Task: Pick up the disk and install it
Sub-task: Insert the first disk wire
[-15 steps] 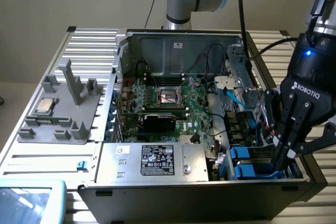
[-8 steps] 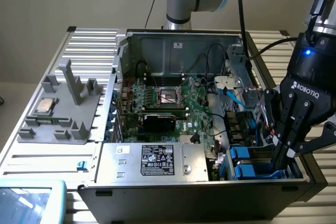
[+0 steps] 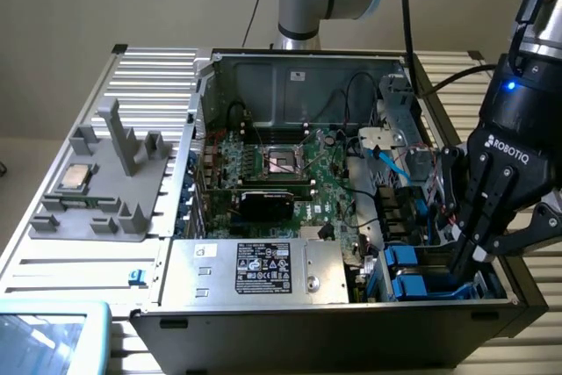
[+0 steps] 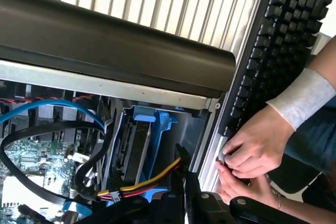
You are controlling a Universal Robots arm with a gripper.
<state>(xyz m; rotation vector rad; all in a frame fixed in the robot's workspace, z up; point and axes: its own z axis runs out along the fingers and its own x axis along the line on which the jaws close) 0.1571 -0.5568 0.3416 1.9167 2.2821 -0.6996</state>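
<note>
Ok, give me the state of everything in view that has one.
computer case, open, side panel off.
claw, shut, tips down by the blue carriers.
disk, on edge in a blue carrier, inside the case.
CPU chip, lying on the grey fixture outside the case.
hands, together beside the keyboard.

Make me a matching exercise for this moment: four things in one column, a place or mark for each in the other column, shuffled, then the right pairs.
Things:
1. chip
2. gripper
3. keyboard
4. silver box

Descriptions:
A. black label on top
B. beside a person's hands
C. on the grey fixture, outside the case
D. fingertips down among the blue carriers

Pairs: 1-C; 2-D; 3-B; 4-A
</note>
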